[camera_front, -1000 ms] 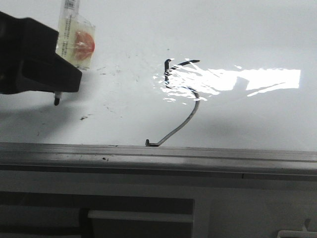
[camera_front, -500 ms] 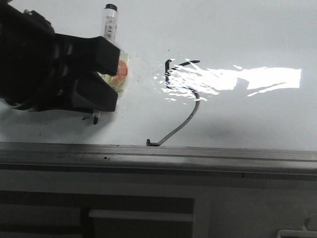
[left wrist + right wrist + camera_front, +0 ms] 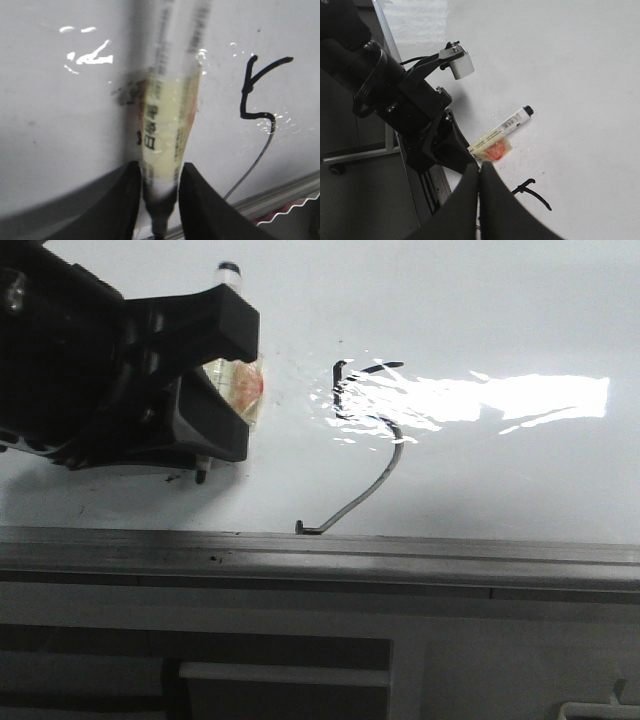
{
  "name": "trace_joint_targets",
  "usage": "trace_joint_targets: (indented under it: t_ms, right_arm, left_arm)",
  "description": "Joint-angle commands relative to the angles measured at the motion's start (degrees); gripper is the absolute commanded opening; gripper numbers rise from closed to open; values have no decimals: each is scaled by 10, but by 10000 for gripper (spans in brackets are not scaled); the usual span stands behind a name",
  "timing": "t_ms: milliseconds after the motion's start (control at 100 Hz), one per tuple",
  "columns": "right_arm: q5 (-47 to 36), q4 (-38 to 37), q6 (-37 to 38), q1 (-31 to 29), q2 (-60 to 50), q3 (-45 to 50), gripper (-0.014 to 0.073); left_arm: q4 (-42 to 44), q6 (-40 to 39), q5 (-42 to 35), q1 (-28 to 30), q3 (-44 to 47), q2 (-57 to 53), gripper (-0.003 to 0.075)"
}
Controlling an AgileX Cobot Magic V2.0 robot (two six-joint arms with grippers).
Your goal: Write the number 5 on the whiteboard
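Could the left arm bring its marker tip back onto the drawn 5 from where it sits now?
Probably yes: the left hand grips the marker beside the number 5, with only bare whiteboard between them.

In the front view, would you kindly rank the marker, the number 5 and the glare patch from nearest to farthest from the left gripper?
1. The marker, clamped in the left gripper itself, at the left of the whiteboard.
2. The number 5, drawn to the gripper's right, near mid-board.
3. The glare patch, mostly farther right beyond the 5, though its left end overlaps the 5's top.
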Motion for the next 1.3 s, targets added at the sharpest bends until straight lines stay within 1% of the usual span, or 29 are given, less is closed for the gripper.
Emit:
trace_joint_targets:
  t_ms: [0, 60, 280, 350, 400, 410, 420, 450, 520, 640, 770, 800, 840, 940, 1030, 1120, 1140, 1170, 1290]
  right_arm:
    - [-32, 10, 1, -3, -5, -15, -50]
    - [-32, 11, 1, -3, -5, -15, -50]
    - [-33, 11, 2, -3, -5, -13, -50]
    - [-35, 11, 2, -3, -5, -10, -50]
    - [-34, 11, 2, -3, -5, -10, -50]
    - [-34, 11, 2, -3, -5, -10, -50]
    - [-34, 11, 2, -3, -5, -10, -50]
    - [-34, 11, 2, -3, -5, -10, -50]
    - [-34, 11, 2, -3, -5, -10, -50]
    - [-34, 11, 2, -3, -5, -10, -50]
    - [-35, 11, 2, -3, -15, -5, -50]
    - [-37, 11, 2, -3, -24, -2, -50]
    - [-44, 11, 2, -4, -36, 8, -50]
    - [-76, 5, 2, -8, -87, 50, -50]
    - [-121, 5, 2, -20, -139, 112, -50]
    - [-173, 5, 2, -35, -199, 185, -50]
    - [-188, 5, 2, -40, -216, 207, -50]
    - [-202, 5, 2, -43, -233, 228, -51]
    - [-241, 5, 2, -46, -292, 293, -51]
  left_arm:
    - [-7, -3, -72, 6, -8, 6, 307]
    - [-7, -3, -73, 6, -8, 6, 334]
    - [-7, -3, -85, 6, -8, 6, 348]
    - [-7, -3, -85, 6, -8, 6, 402]
    - [-7, -3, -85, 6, -10, 6, 460]
    - [-7, -3, -85, 6, -11, 6, 485]
    - [-7, -3, -85, 6, -12, 6, 485]
    - [-7, -3, -85, 6, -14, 6, 522]
    - [2, -2, -84, 6, -25, -2, 569]
    - [47, -1, -71, 6, -39, -36, 568]
    - [95, -1, -72, 4, -34, -106, 564]
    - [104, 0, -72, 4, -26, -131, 556]
    - [111, 0, -80, 4, -14, -163, 526]
    - [116, 23, -119, 4, 41, -245, 408]
    - [116, 35, -133, 4, 102, -324, 262]
    - [116, 35, -133, 4, 152, -396, 87]
    - [116, 35, -133, 4, 164, -411, 32]
    - [116, 35, -133, 4, 175, -428, -19]
    - [116, 35, -133, 4, 199, -476, -20]
